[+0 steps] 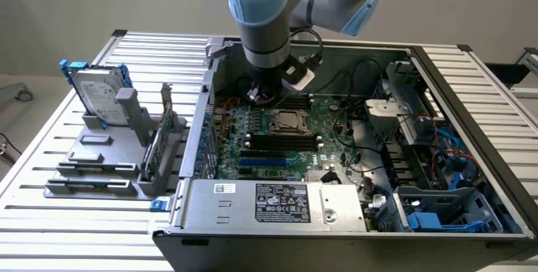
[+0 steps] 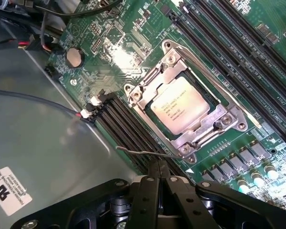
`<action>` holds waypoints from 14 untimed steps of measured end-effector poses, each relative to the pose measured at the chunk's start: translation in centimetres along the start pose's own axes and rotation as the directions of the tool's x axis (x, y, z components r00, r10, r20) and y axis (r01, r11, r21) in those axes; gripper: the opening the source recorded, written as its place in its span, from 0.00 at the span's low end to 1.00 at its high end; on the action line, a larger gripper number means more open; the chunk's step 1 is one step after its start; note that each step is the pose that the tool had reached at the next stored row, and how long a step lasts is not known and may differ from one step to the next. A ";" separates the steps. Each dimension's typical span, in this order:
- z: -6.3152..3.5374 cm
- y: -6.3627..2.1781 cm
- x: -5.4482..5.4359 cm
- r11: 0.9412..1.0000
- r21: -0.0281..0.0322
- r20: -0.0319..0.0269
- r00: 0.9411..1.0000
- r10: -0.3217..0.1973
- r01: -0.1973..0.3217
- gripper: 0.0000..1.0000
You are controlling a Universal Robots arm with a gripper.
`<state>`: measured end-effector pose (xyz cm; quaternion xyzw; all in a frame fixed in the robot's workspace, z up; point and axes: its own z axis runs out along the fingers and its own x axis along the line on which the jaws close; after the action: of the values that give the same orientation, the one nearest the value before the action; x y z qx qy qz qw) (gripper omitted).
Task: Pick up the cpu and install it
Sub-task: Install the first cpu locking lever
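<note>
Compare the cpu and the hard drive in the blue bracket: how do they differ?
Pose: the cpu lies flat in the metal-framed socket; the hard drive stands on edge in a grey rack.
Place: the cpu is inside the computer case; the hard drive is outside it, toward the exterior view's left.
Size: the hard drive is clearly larger than the cpu.
Shared: both are silvery with printed markings.

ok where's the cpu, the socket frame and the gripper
cpu (image 2: pixel 181 109), wrist view, middle of its silvery top
socket frame (image 2: pixel 227 120), wrist view, metal corner by the screws
gripper (image 2: pixel 158 166), wrist view, between its shut fingertips
</note>
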<state>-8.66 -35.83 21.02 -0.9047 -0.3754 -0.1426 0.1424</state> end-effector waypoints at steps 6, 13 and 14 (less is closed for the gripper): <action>0.47 -0.05 -0.1 1.000 -0.014 0.006 1.000 0.014 -0.014 0.11; 0.93 -0.51 -0.2 0.999 -0.024 0.011 1.000 0.022 -0.022 0.11; 0.97 -0.58 -0.2 0.999 -0.028 0.014 1.000 0.021 -0.021 0.11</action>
<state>-9.04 -35.18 20.16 -0.9115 -0.3649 -0.1399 0.1284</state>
